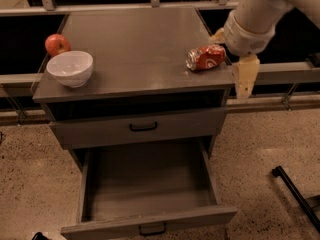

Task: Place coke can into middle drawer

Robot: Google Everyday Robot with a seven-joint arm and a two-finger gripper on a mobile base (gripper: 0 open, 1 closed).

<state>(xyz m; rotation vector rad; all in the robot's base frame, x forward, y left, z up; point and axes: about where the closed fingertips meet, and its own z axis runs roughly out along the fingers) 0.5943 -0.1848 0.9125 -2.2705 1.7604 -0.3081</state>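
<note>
One end effector, spread apart and empty, hangs just beside the sideways coke can.

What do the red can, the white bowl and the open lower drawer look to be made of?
Dented red coke can, lying on its side: thin metal, probably aluminium, given creases and silver end. Round white bowl: smooth, glossy; ceramic or plastic, unclear. Open grey middle drawer: matte sheet metal, seemingly. The gripper hangs close beside the can.

Single camera, high out front, tilted down at the cabinet from mid-range; the gripper hangs upper right, cabinet top just left of it.
</note>
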